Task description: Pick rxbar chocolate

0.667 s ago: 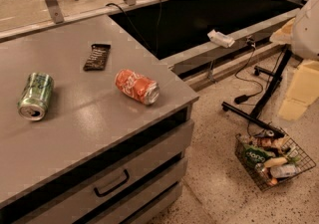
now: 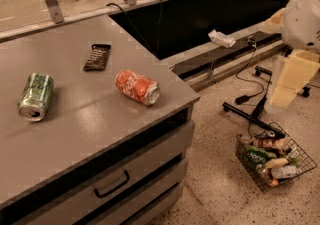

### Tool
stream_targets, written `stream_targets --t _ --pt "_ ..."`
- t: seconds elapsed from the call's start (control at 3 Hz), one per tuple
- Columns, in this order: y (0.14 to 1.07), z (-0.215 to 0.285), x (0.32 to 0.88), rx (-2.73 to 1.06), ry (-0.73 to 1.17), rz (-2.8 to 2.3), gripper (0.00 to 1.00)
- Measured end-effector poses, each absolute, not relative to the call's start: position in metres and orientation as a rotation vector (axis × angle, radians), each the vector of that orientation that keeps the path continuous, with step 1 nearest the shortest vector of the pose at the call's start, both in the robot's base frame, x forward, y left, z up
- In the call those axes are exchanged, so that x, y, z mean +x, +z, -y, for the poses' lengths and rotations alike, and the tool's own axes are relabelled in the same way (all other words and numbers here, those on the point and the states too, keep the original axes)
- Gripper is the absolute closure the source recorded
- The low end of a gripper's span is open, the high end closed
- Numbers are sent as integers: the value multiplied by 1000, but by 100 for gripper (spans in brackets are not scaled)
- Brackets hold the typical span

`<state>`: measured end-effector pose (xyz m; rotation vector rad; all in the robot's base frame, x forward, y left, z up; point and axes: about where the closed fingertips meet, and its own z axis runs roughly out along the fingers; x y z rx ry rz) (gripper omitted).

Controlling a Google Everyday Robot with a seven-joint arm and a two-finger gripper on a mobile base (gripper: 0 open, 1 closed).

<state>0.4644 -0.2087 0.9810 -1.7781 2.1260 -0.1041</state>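
The rxbar chocolate (image 2: 97, 57) is a flat dark bar with pale lettering. It lies on the grey counter (image 2: 75, 134) toward the back. An orange soda can (image 2: 137, 87) lies on its side to the bar's right and nearer the front. A green soda can (image 2: 35, 96) lies on its side at the left. My gripper (image 2: 284, 94) hangs at the right edge of the camera view, below the white arm housing (image 2: 302, 14). It is over the floor, well to the right of the counter and far from the bar. It holds nothing that I can see.
The counter has drawers with a handle (image 2: 112, 185) on its front. A wire basket (image 2: 275, 158) of packaged items sits on the floor at the right. Cables and a black stand base (image 2: 250, 116) lie beside it. A dark trough (image 2: 200, 14) runs behind the counter.
The arm at the right edge has shifted slightly sideways. The bar and both cans have not moved.
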Motion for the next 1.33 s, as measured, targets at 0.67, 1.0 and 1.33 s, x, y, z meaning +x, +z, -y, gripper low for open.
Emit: stream_targets --t 0.67,1.0,1.33 --pt "1000 169 570 -2032 -173 -1823 0" --pt "1008 130 607 -2181 -218 -1612 0" --pt "1012 96 618 -2309 -271 -1344 0"
